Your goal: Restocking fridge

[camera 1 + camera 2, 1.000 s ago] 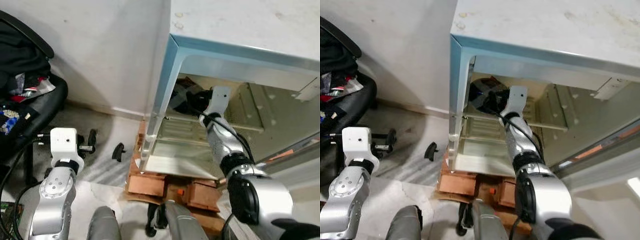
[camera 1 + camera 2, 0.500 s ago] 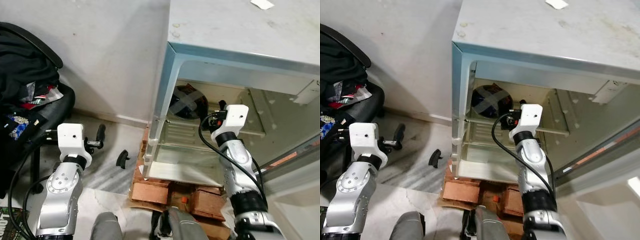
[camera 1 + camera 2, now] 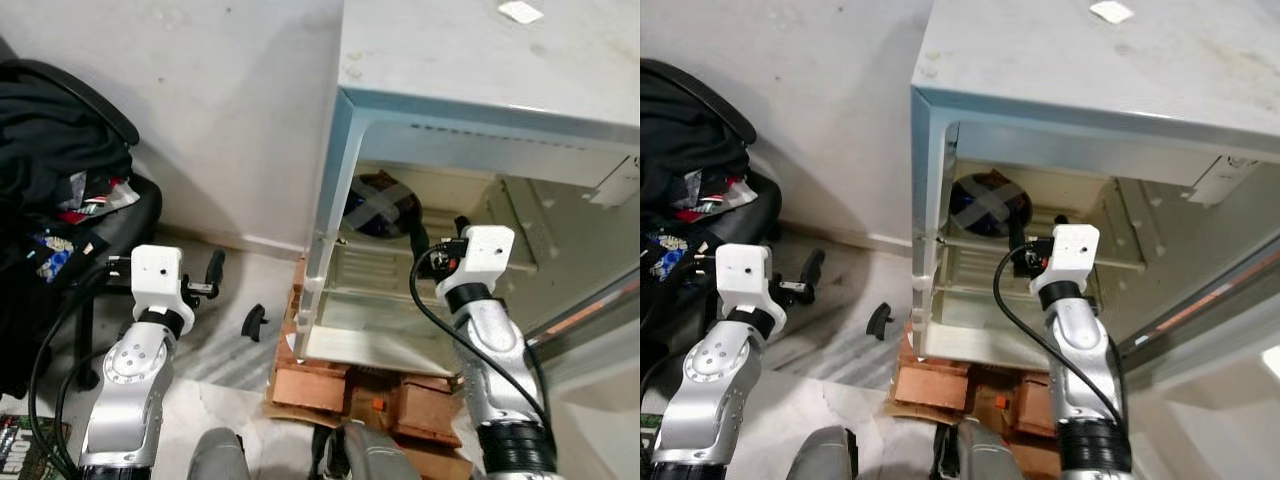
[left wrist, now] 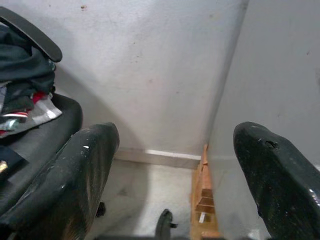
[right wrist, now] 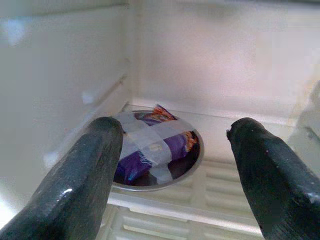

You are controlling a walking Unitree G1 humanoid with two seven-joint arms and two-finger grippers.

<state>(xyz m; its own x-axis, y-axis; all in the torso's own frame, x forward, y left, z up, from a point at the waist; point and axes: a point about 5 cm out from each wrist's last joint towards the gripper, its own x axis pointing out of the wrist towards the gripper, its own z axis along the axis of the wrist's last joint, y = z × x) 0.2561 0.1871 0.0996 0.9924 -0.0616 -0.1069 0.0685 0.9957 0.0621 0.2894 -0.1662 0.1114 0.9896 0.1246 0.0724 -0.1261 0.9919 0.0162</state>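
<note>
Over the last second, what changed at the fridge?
The right gripper has drawn back out of the fridge: a second ago it was at the taped bowl on the upper shelf; now it sits open in front of it, the bowl left there. The left gripper stayed open and idle beside the fridge. The camera also shifted.

Pale scuffed wall (image 3: 230, 90), grey marbled floor (image 3: 225, 335), black chair (image 3: 110, 215) heaped with clothes (image 3: 50, 170).
</note>
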